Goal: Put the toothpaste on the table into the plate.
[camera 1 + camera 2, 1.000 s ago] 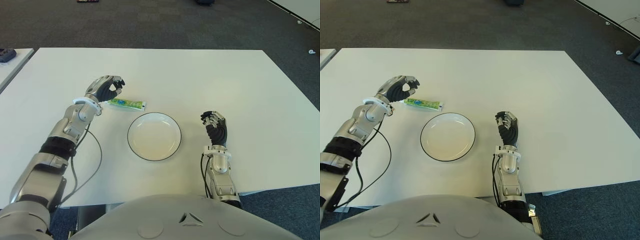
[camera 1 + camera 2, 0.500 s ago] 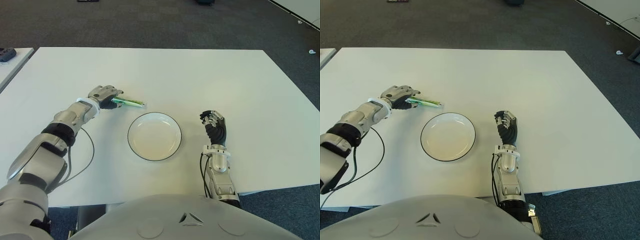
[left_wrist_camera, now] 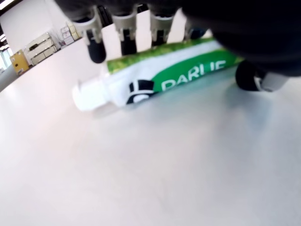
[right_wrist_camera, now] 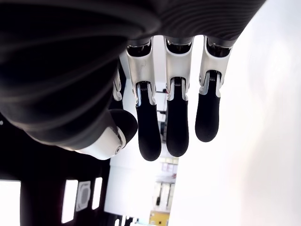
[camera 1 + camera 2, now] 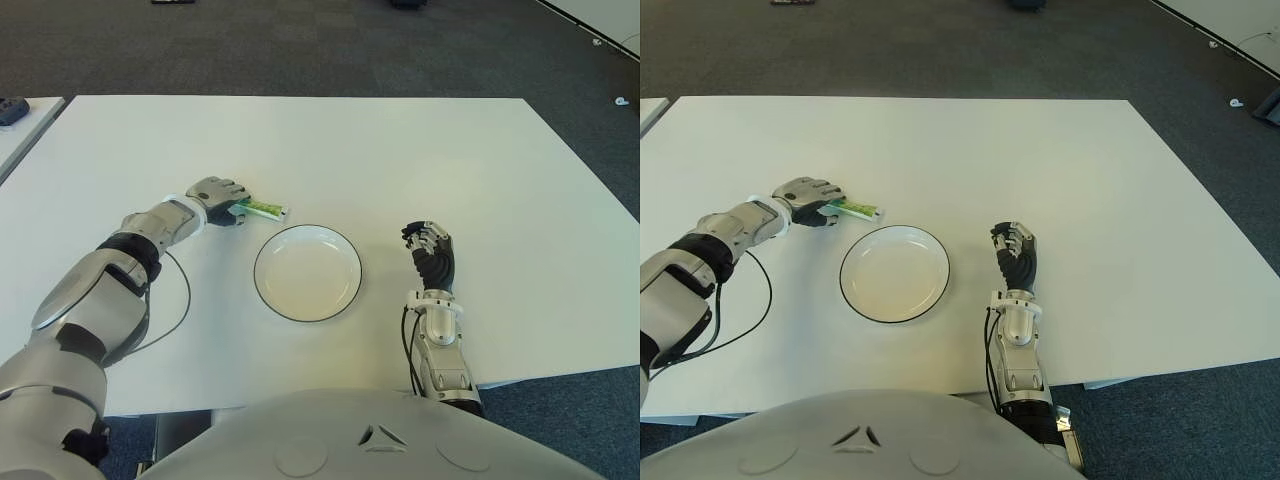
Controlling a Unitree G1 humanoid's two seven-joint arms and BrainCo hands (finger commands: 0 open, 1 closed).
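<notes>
A green and white toothpaste tube (image 5: pixel 266 208) lies flat on the white table (image 5: pixel 400 150), just beyond the left rim of the white plate (image 5: pixel 255 275). My left hand (image 5: pixel 222 195) is lowered over the tube's left end. In the left wrist view the tube (image 3: pixel 174 77) rests on the table, with the fingers (image 3: pixel 123 40) on its far side and the thumb (image 3: pixel 251 77) on its near side, not clamped on it. My right hand (image 5: pixel 430 250) shows to the right of the plate, fingers (image 4: pixel 169 132) loosely curled and holding nothing.
The plate has a dark rim and nothing in it. A second table edge with a dark object (image 5: pixel 12 108) shows at the far left. A black cable (image 5: pixel 186 290) loops from my left forearm over the table. Dark carpet lies beyond the table.
My left hand has dropped from above the tube down onto the table and now straddles the tube's left end. Tube, plate and right hand have stayed put.
</notes>
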